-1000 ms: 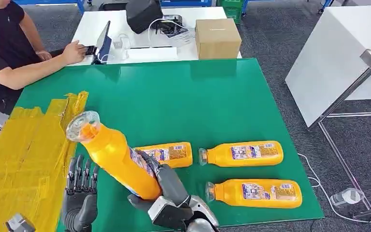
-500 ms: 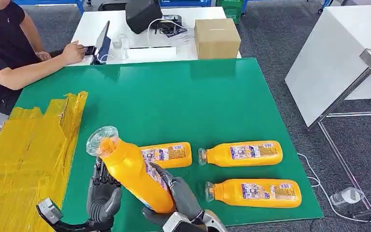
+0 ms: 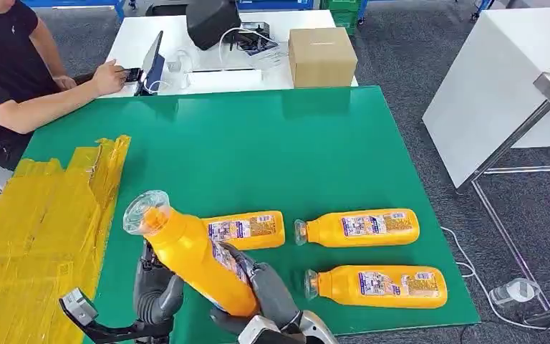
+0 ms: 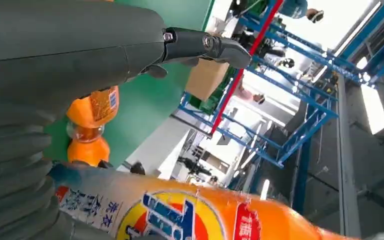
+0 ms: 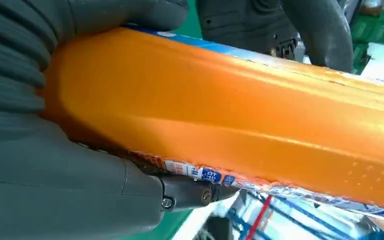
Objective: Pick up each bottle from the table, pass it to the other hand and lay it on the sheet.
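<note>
Right hand (image 3: 258,287) stays clamped on the raised bottle (image 3: 193,258) at the table's (image 3: 272,143) near edge, and the left hand (image 3: 156,290) has slid in beside it, fingers apart (not gripping yet): handover's imminent, yellow sheet (image 3: 36,229) waiting left

One orange plastic bottle with a clear cap (image 3: 190,254) tilts up off the green tabletop (image 3: 272,150), three like bottles (image 3: 362,228) lying flat beside the crinkled yellow sheet (image 3: 36,236).
</note>
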`<move>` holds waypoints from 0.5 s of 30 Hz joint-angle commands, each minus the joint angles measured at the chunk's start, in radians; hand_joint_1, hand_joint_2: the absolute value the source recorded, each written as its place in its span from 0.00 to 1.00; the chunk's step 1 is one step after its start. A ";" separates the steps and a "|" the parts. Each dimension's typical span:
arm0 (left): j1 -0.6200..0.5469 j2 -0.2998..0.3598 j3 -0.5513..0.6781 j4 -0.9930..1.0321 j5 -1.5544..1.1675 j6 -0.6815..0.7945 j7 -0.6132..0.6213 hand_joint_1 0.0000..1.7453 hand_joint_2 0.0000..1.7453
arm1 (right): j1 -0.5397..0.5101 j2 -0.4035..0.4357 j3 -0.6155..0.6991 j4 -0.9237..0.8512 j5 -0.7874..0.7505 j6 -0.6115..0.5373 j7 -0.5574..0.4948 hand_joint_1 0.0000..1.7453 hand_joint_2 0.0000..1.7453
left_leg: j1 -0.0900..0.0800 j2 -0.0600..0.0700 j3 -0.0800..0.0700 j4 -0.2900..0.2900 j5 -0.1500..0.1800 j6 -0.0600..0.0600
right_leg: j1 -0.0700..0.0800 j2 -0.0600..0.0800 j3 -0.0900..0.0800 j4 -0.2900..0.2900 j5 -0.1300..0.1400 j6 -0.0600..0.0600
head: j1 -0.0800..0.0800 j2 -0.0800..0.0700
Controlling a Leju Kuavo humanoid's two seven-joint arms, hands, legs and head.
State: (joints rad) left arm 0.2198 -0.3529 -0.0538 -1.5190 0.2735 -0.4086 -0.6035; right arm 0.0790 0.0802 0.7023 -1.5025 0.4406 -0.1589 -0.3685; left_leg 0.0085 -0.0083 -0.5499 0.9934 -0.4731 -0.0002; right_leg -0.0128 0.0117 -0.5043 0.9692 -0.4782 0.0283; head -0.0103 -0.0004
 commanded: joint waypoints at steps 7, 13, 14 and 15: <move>0.004 0.031 0.032 -0.004 0.008 -0.018 0.003 0.00 1.00 | 0.069 -0.156 -0.143 -0.191 -0.004 -0.042 0.024 1.00 1.00 | 0.000 0.000 0.001 0.000 0.000 0.001 | 0.000 -0.002 0.003 -0.001 0.000 -0.001 | 0.000 0.000; -0.012 0.038 0.028 0.010 0.014 -0.024 0.014 0.00 1.00 | -0.008 -0.145 -0.186 -0.120 0.051 0.010 0.056 1.00 1.00 | 0.000 0.001 0.001 -0.001 0.000 0.000 | 0.000 0.000 0.001 -0.001 0.001 -0.001 | 0.000 0.000; -0.013 0.038 0.029 0.011 0.014 -0.025 0.015 0.00 1.00 | -0.018 -0.146 -0.185 -0.113 0.059 0.019 0.063 1.00 1.00 | 0.000 0.002 0.002 -0.001 0.000 0.000 | 0.000 0.000 0.002 -0.002 0.001 -0.001 | 0.000 0.000; -0.015 0.039 0.030 0.011 0.015 -0.027 0.017 0.00 1.00 | -0.034 -0.146 -0.183 -0.099 0.068 0.033 0.074 1.00 1.00 | 0.000 0.002 0.002 -0.001 0.000 0.000 | 0.000 0.001 0.002 -0.001 0.001 -0.001 | 0.000 0.000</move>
State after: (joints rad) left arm 0.2384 -0.3487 -0.0286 -1.5450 0.2827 -0.4292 -0.5997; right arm 0.1436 -0.0503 0.5715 -1.6850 0.4726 -0.1767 -0.3270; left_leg 0.0083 -0.0084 -0.5495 0.9934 -0.4732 0.0002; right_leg -0.0131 0.0117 -0.5037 0.9693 -0.4781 0.0283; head -0.0107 -0.0004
